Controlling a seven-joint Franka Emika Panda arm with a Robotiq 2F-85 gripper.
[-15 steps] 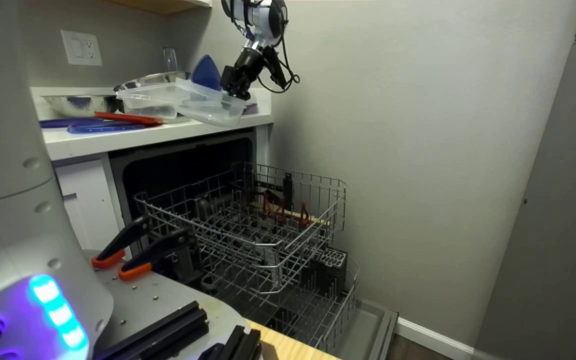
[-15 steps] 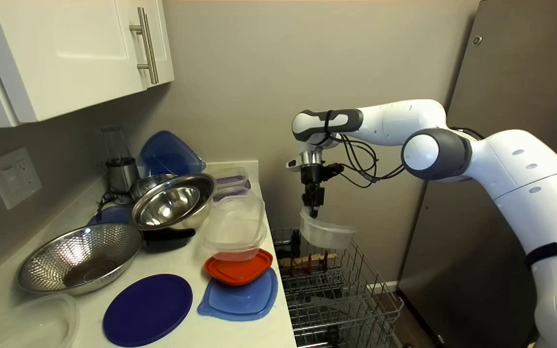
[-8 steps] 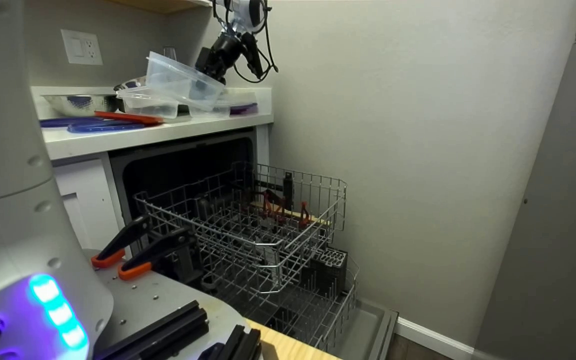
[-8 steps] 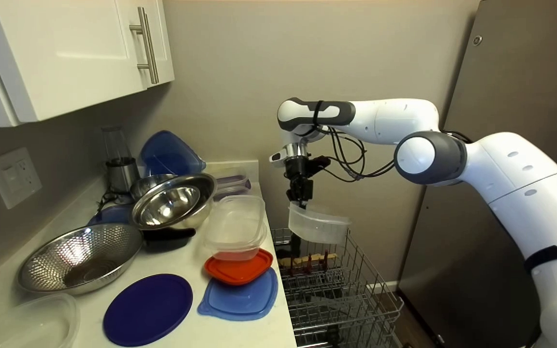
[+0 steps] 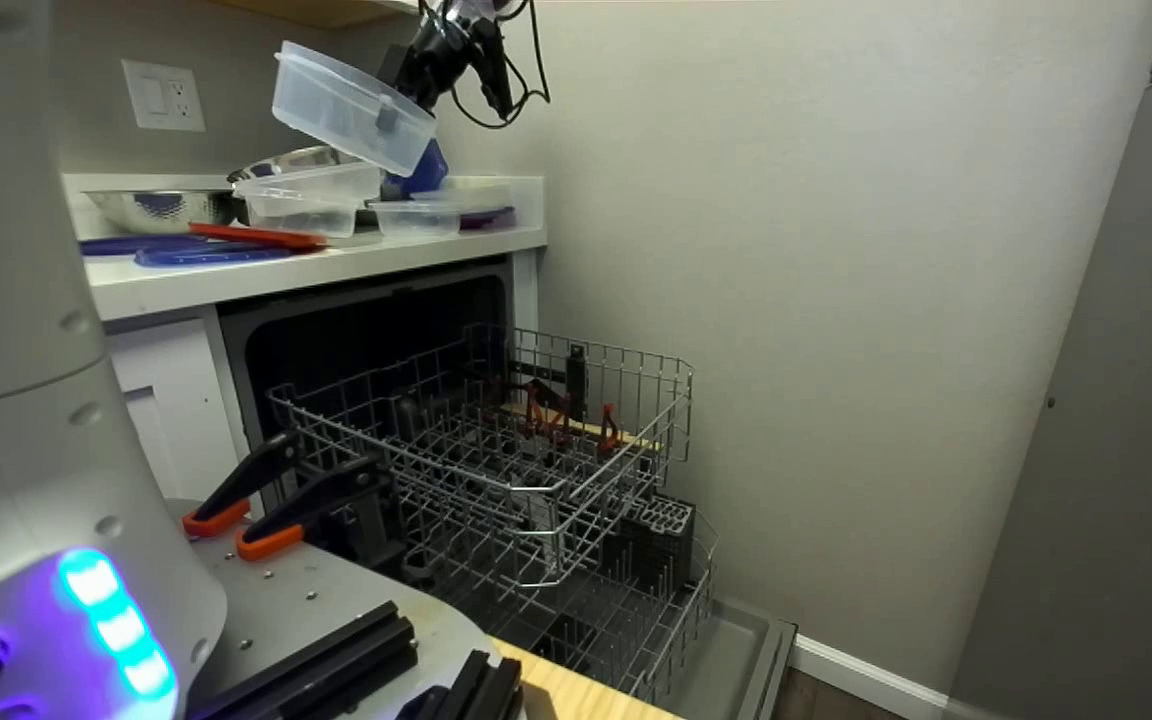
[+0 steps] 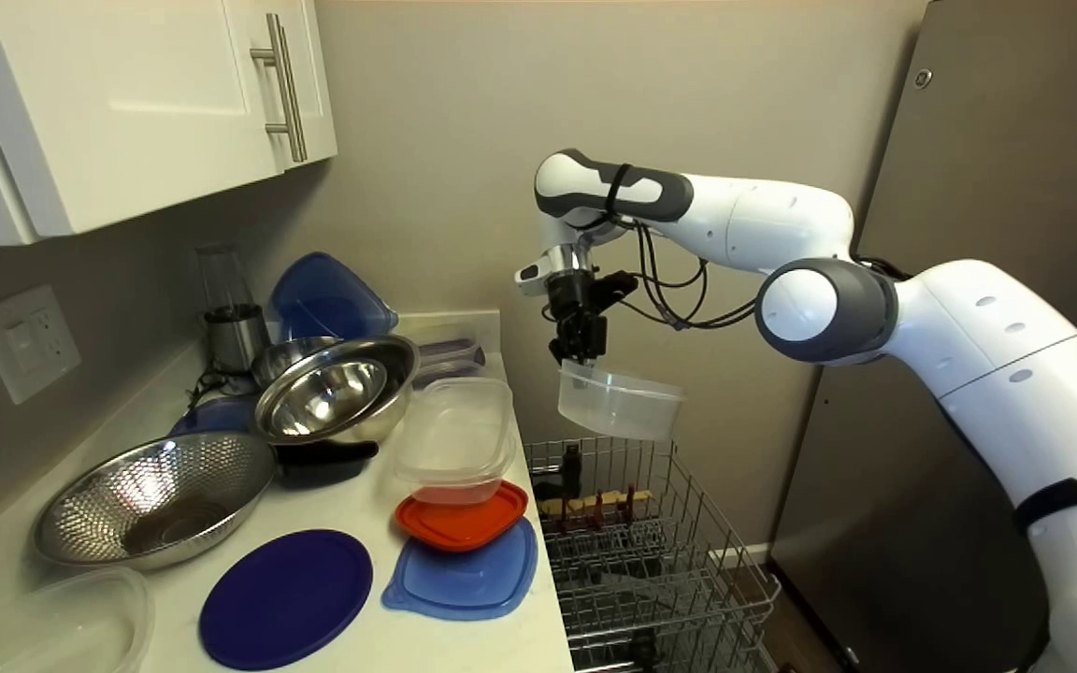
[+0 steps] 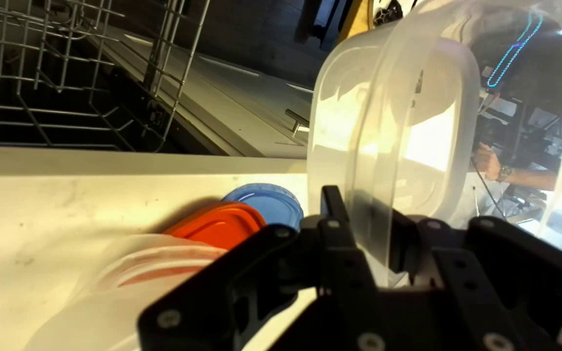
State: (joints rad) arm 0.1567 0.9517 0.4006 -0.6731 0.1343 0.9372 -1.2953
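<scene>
My gripper [image 6: 581,360] is shut on the rim wall of a clear plastic container [image 6: 627,404]. In the wrist view the fingers [image 7: 366,214] stand on either side of this wall, and the container [image 7: 383,122] extends up and to the right. In an exterior view the held container [image 5: 346,110] hangs tilted in the air, above the level of the counter. Below it are stacked clear containers [image 6: 454,430], an orange-red lid [image 6: 464,517] and a light blue lid [image 6: 468,575] on the white counter [image 6: 408,640].
A dishwasher's upper rack [image 6: 660,561] is pulled out beside the counter, with dark and red items and a wooden piece in it. Steel bowls [image 6: 389,402], a colander [image 6: 160,500] and a dark blue lid [image 6: 286,598] lie on the counter. A cabinet [image 6: 165,93] hangs above.
My gripper and the held container have risen and shifted left in both exterior views. The container is farther above the counter. The things on the counter have not moved.
</scene>
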